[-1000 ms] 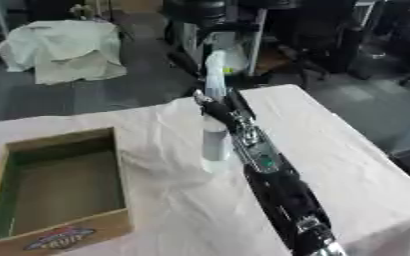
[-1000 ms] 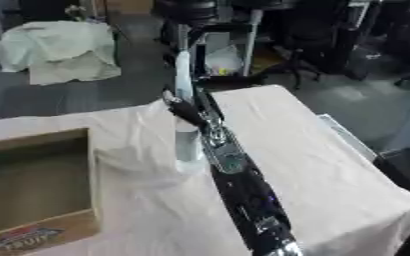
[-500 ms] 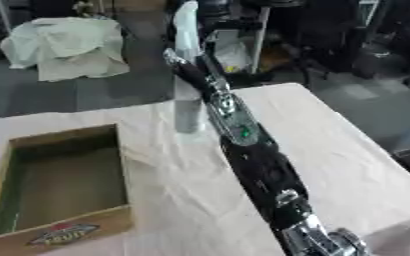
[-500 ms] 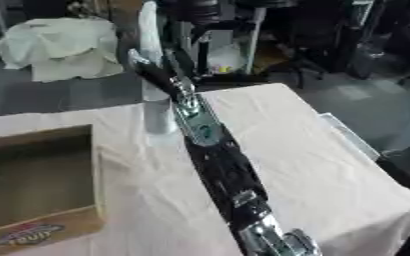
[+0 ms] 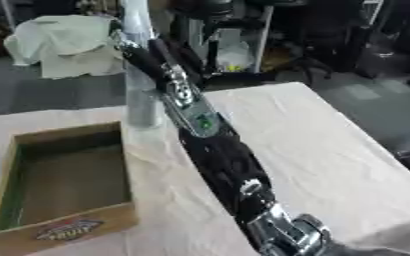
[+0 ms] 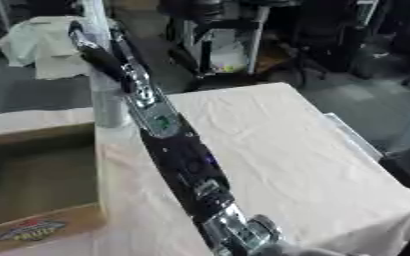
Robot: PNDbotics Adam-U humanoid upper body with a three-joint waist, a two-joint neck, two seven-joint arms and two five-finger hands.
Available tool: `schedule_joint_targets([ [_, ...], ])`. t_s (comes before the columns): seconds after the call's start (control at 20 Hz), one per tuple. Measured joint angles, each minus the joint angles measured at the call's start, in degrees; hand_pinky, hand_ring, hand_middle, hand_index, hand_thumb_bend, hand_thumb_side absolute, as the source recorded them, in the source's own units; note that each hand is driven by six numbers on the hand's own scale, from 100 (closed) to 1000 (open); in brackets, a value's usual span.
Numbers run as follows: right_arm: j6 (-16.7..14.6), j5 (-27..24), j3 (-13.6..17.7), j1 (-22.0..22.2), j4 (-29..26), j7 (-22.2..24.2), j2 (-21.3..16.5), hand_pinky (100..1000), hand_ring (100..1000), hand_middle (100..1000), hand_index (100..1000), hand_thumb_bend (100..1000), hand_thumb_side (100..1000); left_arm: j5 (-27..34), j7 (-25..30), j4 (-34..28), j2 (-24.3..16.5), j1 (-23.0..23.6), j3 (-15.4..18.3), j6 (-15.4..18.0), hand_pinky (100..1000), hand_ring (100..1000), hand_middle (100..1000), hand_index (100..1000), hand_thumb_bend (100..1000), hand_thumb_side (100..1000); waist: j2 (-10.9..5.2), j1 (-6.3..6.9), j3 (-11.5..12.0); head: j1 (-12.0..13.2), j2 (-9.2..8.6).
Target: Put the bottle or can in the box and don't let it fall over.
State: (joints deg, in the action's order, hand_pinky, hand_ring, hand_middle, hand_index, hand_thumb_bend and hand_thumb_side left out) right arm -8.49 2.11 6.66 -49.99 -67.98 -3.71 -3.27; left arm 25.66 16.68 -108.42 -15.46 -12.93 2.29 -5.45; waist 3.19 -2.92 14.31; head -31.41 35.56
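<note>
A tall, pale, see-through bottle [image 5: 142, 100] stands upright in my right hand [image 5: 140, 50], whose dark fingers are curled round its upper part. The right arm runs from the lower right corner up across the table to it. The bottle's base is by the far right corner of the open cardboard box [image 5: 60, 231], just outside its wall; it is off the cloth. The box lies on the left of the table with nothing showing inside. My left hand shows in no view.
The table [image 5: 322, 145] is covered with a creased cream cloth and drops off at its right and far edges. Behind it on the floor are a white draped heap [image 5: 64, 42] and dark chairs and equipment [image 5: 235, 45].
My right arm has carried the bottle left and up, from the table's middle to the box's far right corner. The bottle has stayed upright.
</note>
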Motion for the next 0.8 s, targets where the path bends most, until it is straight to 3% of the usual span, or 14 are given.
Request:
schedule_joint_targets([
  [0.8,-7.16,3.26,-0.7,-1.77,5.65,-4.66,7.06,167,236,259,192,100,470,2.99,-4.08,-0.23,2.81,-3.15,-0.27,-0.77,1000,1000,1000,779,160,743,1.21,0.57,3.73,-2.52,0.08],
])
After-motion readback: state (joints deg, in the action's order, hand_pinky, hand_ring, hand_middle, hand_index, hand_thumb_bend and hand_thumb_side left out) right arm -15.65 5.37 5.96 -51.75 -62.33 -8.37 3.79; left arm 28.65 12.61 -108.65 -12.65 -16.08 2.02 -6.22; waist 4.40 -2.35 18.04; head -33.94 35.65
